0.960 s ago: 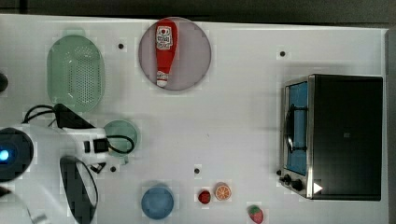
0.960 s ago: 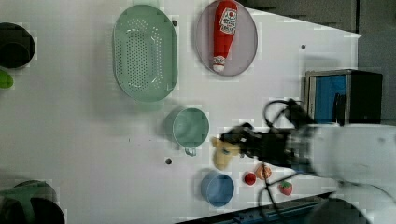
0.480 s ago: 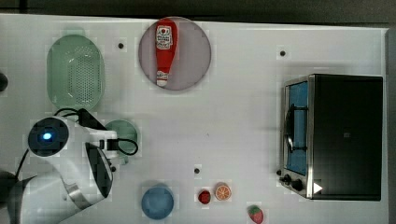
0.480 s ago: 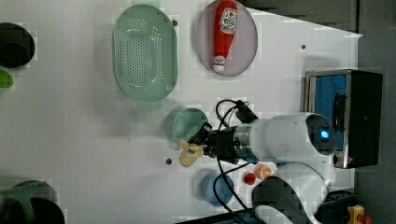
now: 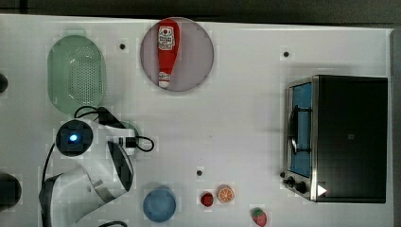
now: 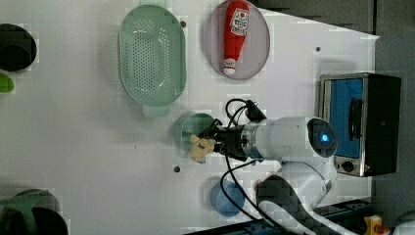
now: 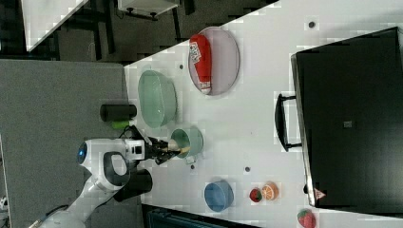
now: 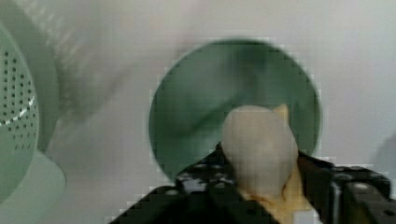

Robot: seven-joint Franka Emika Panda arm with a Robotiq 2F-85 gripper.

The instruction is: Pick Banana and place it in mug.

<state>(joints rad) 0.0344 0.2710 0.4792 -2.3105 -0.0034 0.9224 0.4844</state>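
A white tabletop [image 5: 246, 118] carries everything. Largest is the black toaster oven [image 5: 338, 137] at the top view's right, then the green colander [image 5: 75, 73] and the plate [image 5: 196, 56] with a ketchup bottle [image 5: 165, 49]. The teal mug [image 6: 193, 129] sits by the colander. The end effector [image 6: 208, 145] is clamped on the pale banana [image 8: 259, 149], held over the mug's rim.
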